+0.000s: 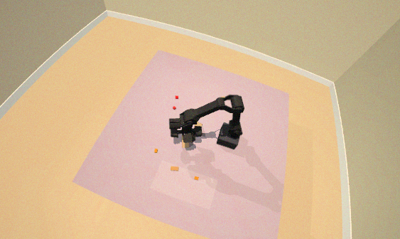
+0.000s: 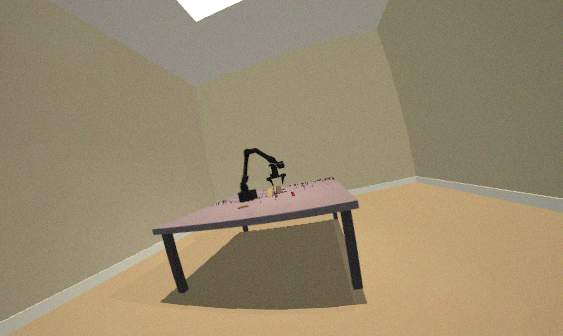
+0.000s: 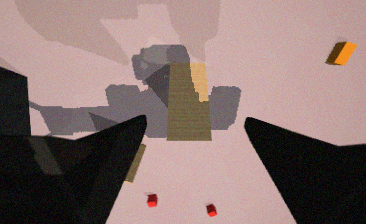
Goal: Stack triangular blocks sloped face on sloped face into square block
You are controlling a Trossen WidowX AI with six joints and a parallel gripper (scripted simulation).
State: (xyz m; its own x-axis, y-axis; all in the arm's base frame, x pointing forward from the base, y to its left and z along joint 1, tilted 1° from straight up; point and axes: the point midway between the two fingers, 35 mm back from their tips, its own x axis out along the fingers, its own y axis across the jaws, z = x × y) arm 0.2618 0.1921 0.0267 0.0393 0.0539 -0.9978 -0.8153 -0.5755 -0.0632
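Observation:
A tan wooden piece (image 1: 184, 144) (image 2: 278, 189) (image 3: 186, 107) stands on the table below my gripper, mostly in shadow with one lit corner. The wrist view shows its long upper face; its sloped faces and any seam are too unclear to make out. A second tan piece (image 1: 199, 124) (image 2: 270, 192) (image 3: 135, 165) is nearer the arm's base, partly covered by the left finger in the wrist view. Which pieces are triangular, I cannot tell. My gripper (image 2: 277, 181) (image 3: 195, 120) is wide open and empty above the first piece, with pink table showing between it and each finger.
Two small red blocks (image 1: 176, 97) (image 1: 174, 107) lie beyond the hand. An orange block (image 1: 155, 151) (image 3: 343, 53), a longer orange block (image 1: 174, 168) and a small orange block (image 1: 196, 178) lie on the other side, around a pale patch (image 1: 183, 188) on the tabletop.

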